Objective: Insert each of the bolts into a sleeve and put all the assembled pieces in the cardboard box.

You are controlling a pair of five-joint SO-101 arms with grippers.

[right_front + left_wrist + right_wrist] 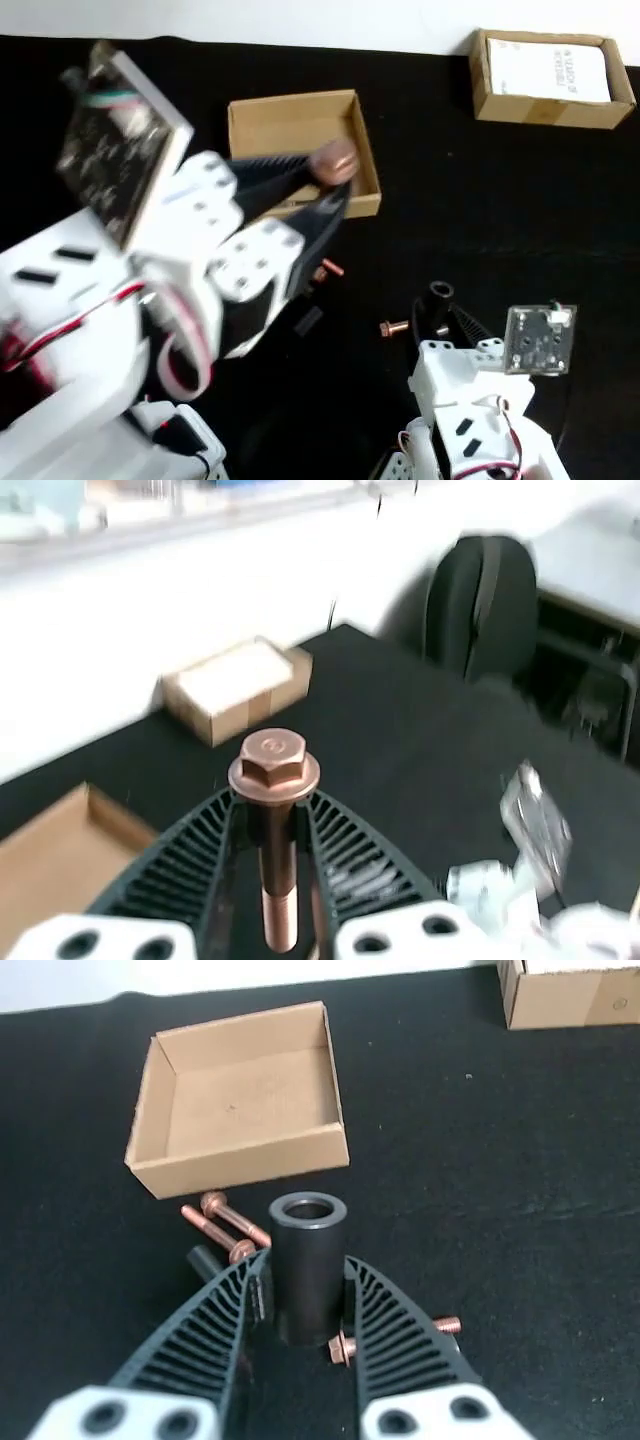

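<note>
Nearest us, the right tool (305, 1260) is clamped on a black sleeve (305, 1285), whose open bore faces up. The left tool (272, 815) grips a copper bolt (273, 775) by its shank, head above the fingertips. We judge the threaded end (it points down toward the table) must be brought over the bore, then fed straight along its axis. Loose bolts (225, 1220) lie on the desk (480, 1160) just before the cardboard box (240, 1165). The far box (545, 110) holds a printed sheet we cannot read.
</note>
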